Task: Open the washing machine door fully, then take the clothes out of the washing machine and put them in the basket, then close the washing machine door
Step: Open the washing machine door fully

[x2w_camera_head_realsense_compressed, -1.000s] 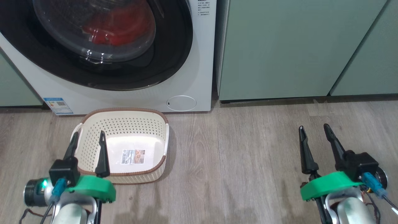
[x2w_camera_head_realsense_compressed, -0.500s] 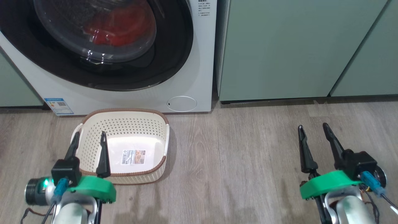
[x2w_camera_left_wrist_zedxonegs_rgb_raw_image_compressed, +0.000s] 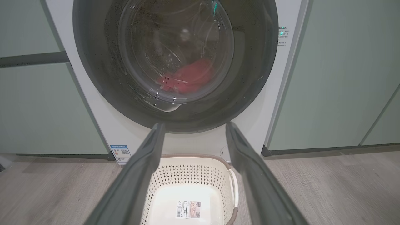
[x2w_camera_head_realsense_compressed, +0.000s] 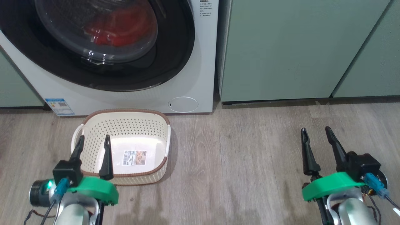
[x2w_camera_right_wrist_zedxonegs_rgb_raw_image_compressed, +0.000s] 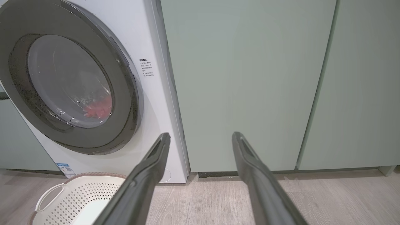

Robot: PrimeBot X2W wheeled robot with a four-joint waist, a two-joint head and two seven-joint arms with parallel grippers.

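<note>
The washing machine door (x2w_camera_head_realsense_compressed: pixel 93 40) is slightly ajar, its glossy black rim standing a little off the white front of the washing machine (x2w_camera_head_realsense_compressed: pixel 203 78). Behind the bulging glass the clothes (x2w_camera_head_realsense_compressed: pixel 118 26) lie in a red heap low in the drum (their white trim is too blurred by reflections to make out). The basket (x2w_camera_head_realsense_compressed: pixel 125 110) stands on the wooden floor (x2w_camera_head_realsense_compressed: pixel 234 156) just in front of the machine, below the door, with a label sticker (x2w_camera_head_realsense_compressed: pixel 134 157) on its bottom. A round hatch (x2w_camera_head_realsense_compressed: pixel 183 104) and a blue sticker (x2w_camera_head_realsense_compressed: pixel 58 106) mark the machine's lower corners. Pale-green cabinets (x2w_camera_head_realsense_compressed: pixel 281 47) stand beside the machine. The left jaws are spread apart, their dark fingers (x2w_camera_head_realsense_compressed: pixel 106 156) over the basket's near left part. The right jaws are likewise spread, fingers (x2w_camera_head_realsense_compressed: pixel 307 153) over bare floor well to the basket's right, facing the cabinets.
</note>
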